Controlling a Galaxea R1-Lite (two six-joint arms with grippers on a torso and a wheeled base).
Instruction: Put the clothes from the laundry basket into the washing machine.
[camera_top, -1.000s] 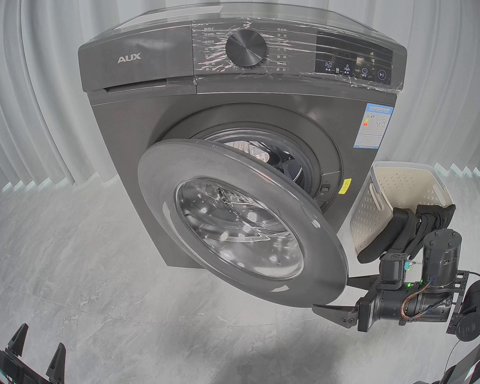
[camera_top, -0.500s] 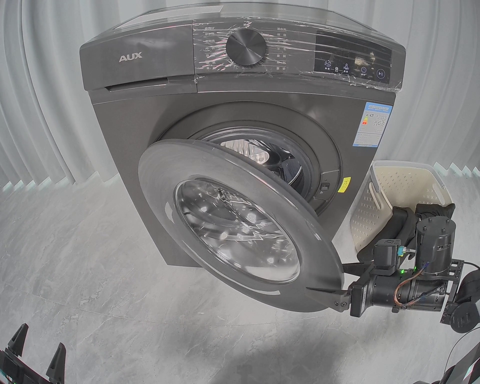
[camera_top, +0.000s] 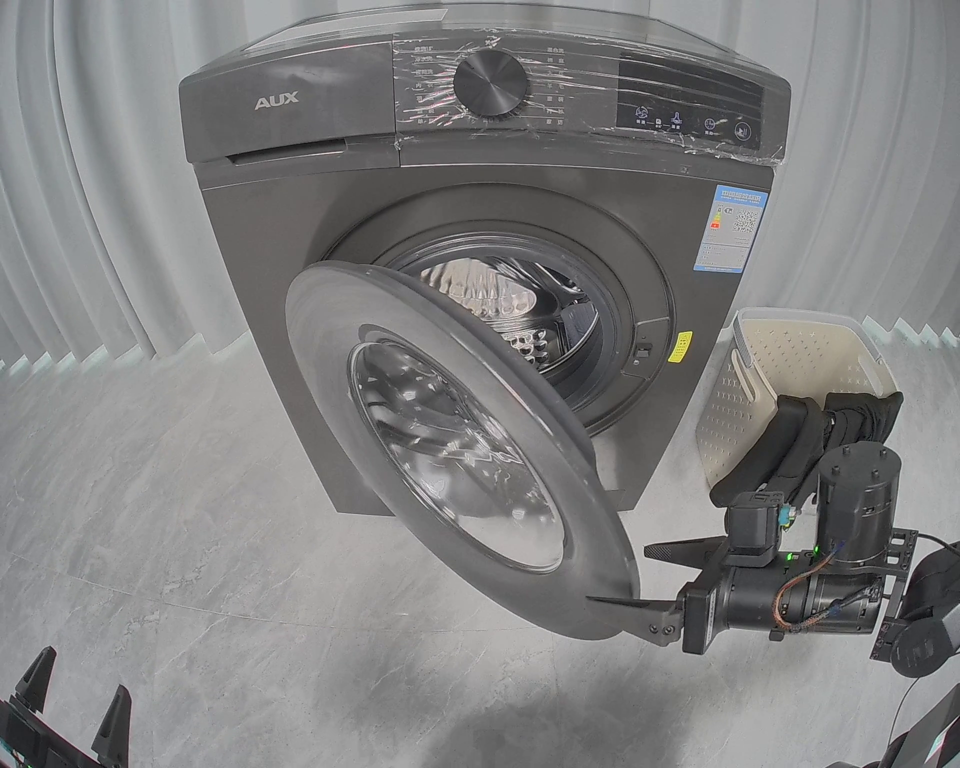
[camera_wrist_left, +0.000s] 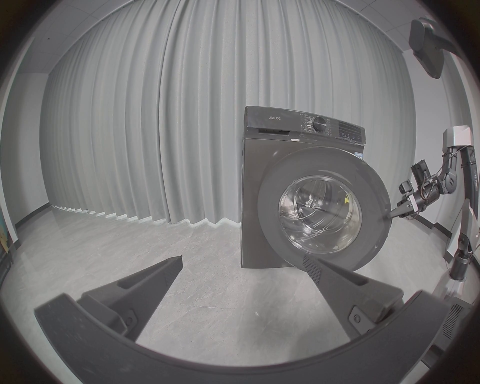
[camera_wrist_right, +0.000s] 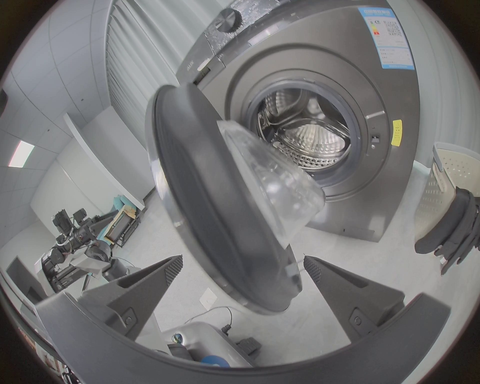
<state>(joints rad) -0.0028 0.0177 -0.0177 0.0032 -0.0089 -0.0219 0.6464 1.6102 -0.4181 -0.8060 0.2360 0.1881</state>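
The grey washing machine (camera_top: 300, 220) stands ahead with its round door (camera_top: 450, 440) swung partly out and the steel drum (camera_top: 500, 290) showing behind it. My right gripper (camera_top: 620, 575) is open at the door's lower right rim, one finger on each side of the rim. In the right wrist view the door's edge (camera_wrist_right: 240, 235) sits between the spread fingers of the right gripper (camera_wrist_right: 239, 262). A cream laundry basket (camera_top: 800, 350) stands right of the machine, with black clothes (camera_top: 800, 440) draped over its front rim. My left gripper (camera_top: 82, 675) hangs open and low at the left, far from the machine.
Grey curtains (camera_top: 90, 200) hang behind the machine. The pale marble floor (camera_top: 200, 540) is bare in front and to the left. The door juts out over the floor between me and the drum. Equipment and cables (camera_wrist_right: 80, 240) lie off beyond the door in the right wrist view.
The door has swung further open, exposing more of the drum, and my right gripper has travelled leftward with its rim. The head camera has shifted a little. The left gripper stays put.
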